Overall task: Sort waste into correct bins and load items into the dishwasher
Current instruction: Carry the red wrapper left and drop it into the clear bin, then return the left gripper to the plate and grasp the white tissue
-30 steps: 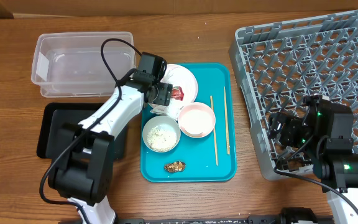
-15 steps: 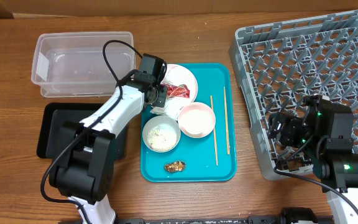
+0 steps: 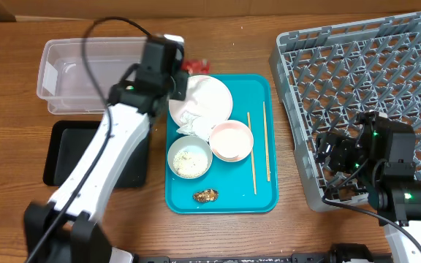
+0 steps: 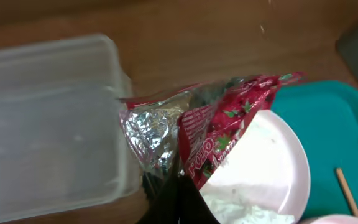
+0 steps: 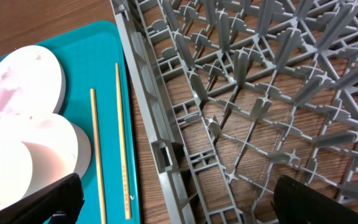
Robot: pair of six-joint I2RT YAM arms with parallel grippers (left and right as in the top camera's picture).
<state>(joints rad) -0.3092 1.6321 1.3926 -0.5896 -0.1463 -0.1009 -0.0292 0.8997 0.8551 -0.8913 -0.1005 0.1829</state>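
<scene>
Your left gripper (image 3: 178,66) is clenched on the red snack wrapper (image 4: 219,121). It pinches the wrapper's lower end, so the crinkled foil hangs in the air. The wrapper sits above the gap between the clear tub (image 3: 86,80) and the plate (image 3: 209,93), just past the far edge of the teal tray (image 3: 229,203).

The tub stands at the far left of the desk (image 3: 6,190), with the black tray (image 3: 58,157) just in front of it.

On the teal tray you have:
- the plate in the far left corner, with the crumpled napkin (image 3: 188,121) on its near rim;
- the white bowl (image 3: 189,157) in front of that, with rice grains (image 3: 188,161) in it;
- the pink bowl (image 3: 232,141) touching the white bowl on its right;
- the brown scrap (image 3: 205,195) close to the near edge;
- the two chopsticks (image 3: 259,150) side by side along the right side, running front to back.

The dish rack (image 3: 364,73) fills the right end of the desk. Your right gripper (image 5: 179,186) is released, jaws wide apart and grasping nothing, above the rack's left wall near its near left corner.
</scene>
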